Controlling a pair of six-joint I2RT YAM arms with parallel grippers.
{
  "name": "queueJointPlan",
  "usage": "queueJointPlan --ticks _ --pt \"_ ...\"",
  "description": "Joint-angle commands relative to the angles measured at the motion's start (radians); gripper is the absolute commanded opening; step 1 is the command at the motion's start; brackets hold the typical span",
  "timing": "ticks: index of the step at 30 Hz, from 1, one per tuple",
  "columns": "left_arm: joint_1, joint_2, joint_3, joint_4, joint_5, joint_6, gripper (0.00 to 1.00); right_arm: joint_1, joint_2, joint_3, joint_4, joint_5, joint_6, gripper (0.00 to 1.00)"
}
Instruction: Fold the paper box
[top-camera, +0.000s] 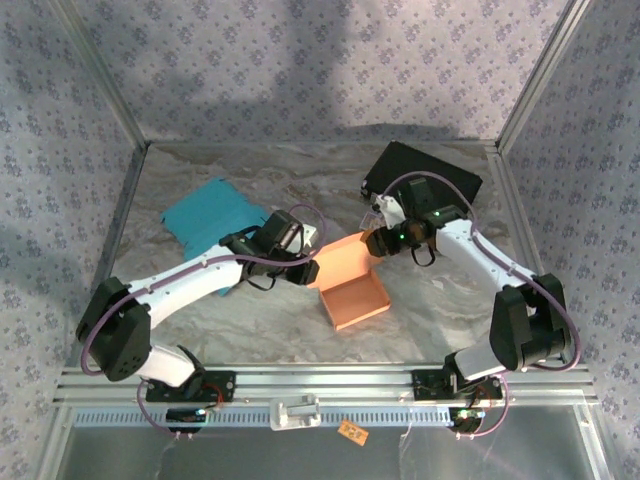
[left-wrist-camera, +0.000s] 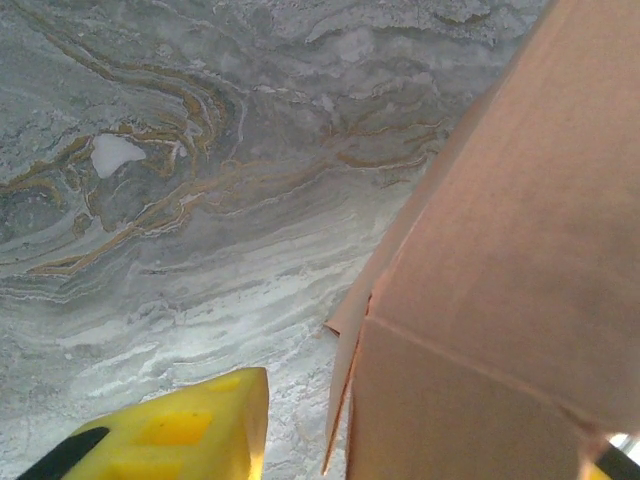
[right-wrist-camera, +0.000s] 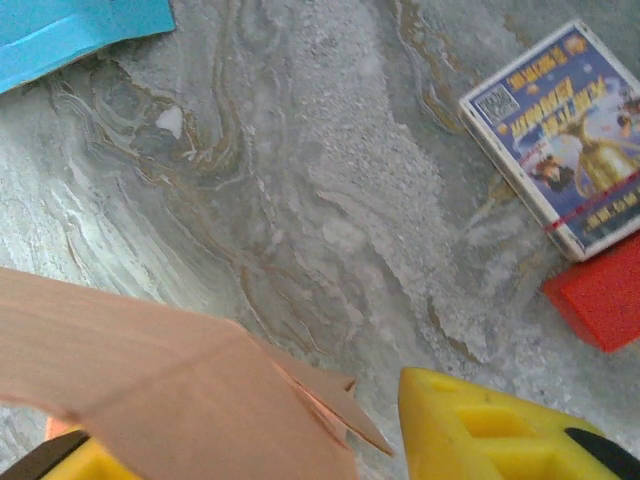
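Observation:
The orange paper box (top-camera: 355, 298) lies mid-table as an open tray, its back panel (top-camera: 345, 258) raised between both arms. My left gripper (top-camera: 308, 270) is at that panel's left end. In the left wrist view the box wall (left-wrist-camera: 500, 300) stands between the jaws; one yellow finger (left-wrist-camera: 180, 430) is clear of it by a gap, so the left gripper (left-wrist-camera: 430, 430) is open. My right gripper (top-camera: 378, 242) is at the panel's right end. It (right-wrist-camera: 250, 430) is open too: the orange flap (right-wrist-camera: 180, 380) lies over one finger, and the other finger (right-wrist-camera: 500, 430) is apart from it.
A teal sheet (top-camera: 212, 218) lies at the back left under the left arm's reach. A black flat object (top-camera: 420, 170) sits at the back right. The right wrist view has a printed card box (right-wrist-camera: 560, 130) and a red block (right-wrist-camera: 600, 295) on the marbled table (right-wrist-camera: 330, 180).

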Motion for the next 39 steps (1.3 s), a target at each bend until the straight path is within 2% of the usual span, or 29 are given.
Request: queueJointPlan --ticks 1,12,18,29,39 --pt "-0.009 0.01 0.033 -0.021 -0.013 -0.016 0.34 0.01 0.015 0.033 -0.018 0.047 -0.026 0.39" --pt "-0.015 0.054 0.065 -0.029 -0.041 -0.052 0.17 0.047 0.002 0.034 -0.057 0.119 0.001 0.15" --pt "-0.019 0.077 0.088 -0.063 -0.112 -0.059 0.06 0.08 -0.032 0.022 -0.047 0.165 0.028 0.01" --pt "-0.019 0.125 0.198 -0.088 -0.217 -0.099 0.0 0.172 -0.122 -0.01 0.052 0.326 0.202 0.0" --pt "0.068 0.154 0.231 -0.009 -0.228 -0.112 0.0 0.231 -0.042 -0.033 0.275 0.44 0.36 0.0"
